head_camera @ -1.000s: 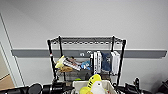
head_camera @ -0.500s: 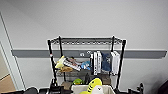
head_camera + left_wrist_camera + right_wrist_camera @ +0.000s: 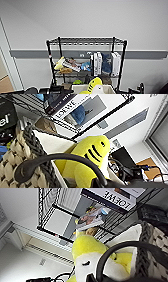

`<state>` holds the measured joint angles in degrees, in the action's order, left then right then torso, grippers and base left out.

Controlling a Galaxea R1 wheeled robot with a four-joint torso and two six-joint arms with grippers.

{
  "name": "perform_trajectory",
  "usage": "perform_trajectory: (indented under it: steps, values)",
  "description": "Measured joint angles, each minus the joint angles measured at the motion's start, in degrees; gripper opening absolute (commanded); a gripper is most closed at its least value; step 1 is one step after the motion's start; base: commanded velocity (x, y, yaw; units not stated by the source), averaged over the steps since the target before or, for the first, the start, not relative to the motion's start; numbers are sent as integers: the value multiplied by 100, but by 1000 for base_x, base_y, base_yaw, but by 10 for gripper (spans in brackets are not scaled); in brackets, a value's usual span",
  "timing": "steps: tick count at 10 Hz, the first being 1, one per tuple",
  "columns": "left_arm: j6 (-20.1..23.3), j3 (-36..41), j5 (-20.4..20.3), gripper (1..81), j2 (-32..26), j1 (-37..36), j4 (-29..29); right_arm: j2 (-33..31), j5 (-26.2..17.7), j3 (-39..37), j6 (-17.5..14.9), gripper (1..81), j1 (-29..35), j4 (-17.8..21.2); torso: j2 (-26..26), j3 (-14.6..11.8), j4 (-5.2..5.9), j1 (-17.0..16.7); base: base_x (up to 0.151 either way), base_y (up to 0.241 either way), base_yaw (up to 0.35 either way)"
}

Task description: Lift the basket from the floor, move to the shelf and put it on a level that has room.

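Observation:
The cream woven basket (image 3: 78, 87) hangs low in the head view, just in front of the black wire shelf (image 3: 122, 65), with a yellow plush toy (image 3: 93, 84) inside. The shelf's top level (image 3: 86, 41) is a bare wire grid. In the left wrist view the basket's weave (image 3: 15, 152) and dark loop handle (image 3: 50, 159) run down into my left gripper (image 3: 100, 182). My right gripper (image 3: 93, 278) holds the other handle (image 3: 125, 247) beside the woven wall (image 3: 156, 239). The floor is mostly hidden.
The middle tier carries upright books and magazines (image 3: 98, 63), a lying magazine (image 3: 71, 65) and small toys. A lower tier holds more items behind the basket. A grey rail (image 3: 27, 53) runs along the white wall. Wooden flooring (image 3: 5, 86) shows at the far left.
The shelf looks slightly wider in the head view, so the camera has come a little closer. The basket stays low in front of it.

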<state>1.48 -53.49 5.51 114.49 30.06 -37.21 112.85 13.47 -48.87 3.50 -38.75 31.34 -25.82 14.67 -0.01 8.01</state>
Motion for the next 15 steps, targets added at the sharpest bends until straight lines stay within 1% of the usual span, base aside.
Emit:
perform_trajectory:
  steps: [15]
  values:
    - [-2, 0, -48, 10, 24, -5, 0, -12, 6, 4, 22, 10, 69, 0, 0, 0, 0, 2, 117, 0, 0]
